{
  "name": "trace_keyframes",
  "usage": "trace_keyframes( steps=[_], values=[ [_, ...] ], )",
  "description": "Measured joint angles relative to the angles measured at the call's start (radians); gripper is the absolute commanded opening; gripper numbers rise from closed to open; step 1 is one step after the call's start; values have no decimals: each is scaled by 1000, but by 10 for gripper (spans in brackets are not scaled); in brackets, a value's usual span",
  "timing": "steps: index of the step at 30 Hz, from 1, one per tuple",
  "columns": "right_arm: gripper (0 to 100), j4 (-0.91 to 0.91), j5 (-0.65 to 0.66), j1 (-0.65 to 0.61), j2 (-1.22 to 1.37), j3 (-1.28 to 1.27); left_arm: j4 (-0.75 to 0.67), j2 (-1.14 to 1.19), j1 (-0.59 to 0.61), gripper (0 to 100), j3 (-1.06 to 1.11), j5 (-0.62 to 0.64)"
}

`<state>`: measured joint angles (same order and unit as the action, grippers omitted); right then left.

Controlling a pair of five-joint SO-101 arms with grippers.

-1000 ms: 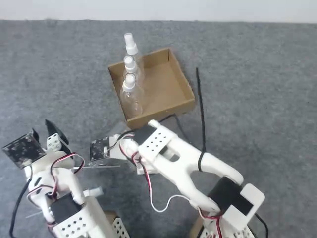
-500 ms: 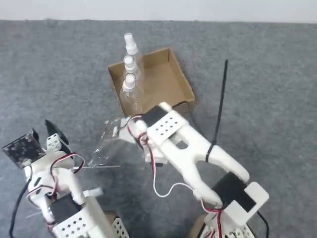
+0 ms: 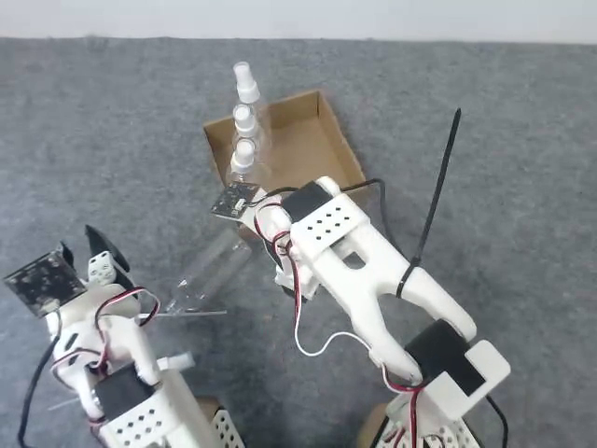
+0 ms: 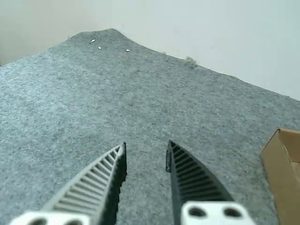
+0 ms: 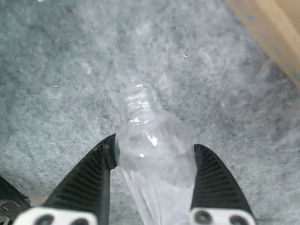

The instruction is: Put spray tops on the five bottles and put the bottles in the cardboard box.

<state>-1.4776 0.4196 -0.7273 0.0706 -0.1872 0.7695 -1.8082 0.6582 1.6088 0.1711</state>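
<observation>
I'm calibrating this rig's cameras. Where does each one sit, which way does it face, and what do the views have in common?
High view: fixed above the table, looking down on grey carpet, both white arms and the brown cardboard box.
Left wrist view: on the left wrist, looking past the open left gripper across carpet to a pale wall.
Right wrist view: on the right wrist, looking down past the right gripper, shut on a clear plastic bottle.
Shared: all three show the box.
</observation>
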Motion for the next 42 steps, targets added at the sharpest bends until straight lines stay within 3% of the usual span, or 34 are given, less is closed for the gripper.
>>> trace_keyframes(
  steps=[9,15,23,29,34,42],
  values=[
    [91,37,110,-11,0,-89,0,0,0,130,0,0],
    [184,89,204,-49,0,-149,0,0,0,130,0,0],
    [206,98,377,-49,0,-189,0,0,0,130,0,0],
    [302,115,483,-51,0,-239,0,0,0,130,0,0],
    [303,224,505,-51,0,-316,0,0,0,131,0,0],
    [270,241,555,-51,0,-327,0,0,0,131,0,0]
  ],
)
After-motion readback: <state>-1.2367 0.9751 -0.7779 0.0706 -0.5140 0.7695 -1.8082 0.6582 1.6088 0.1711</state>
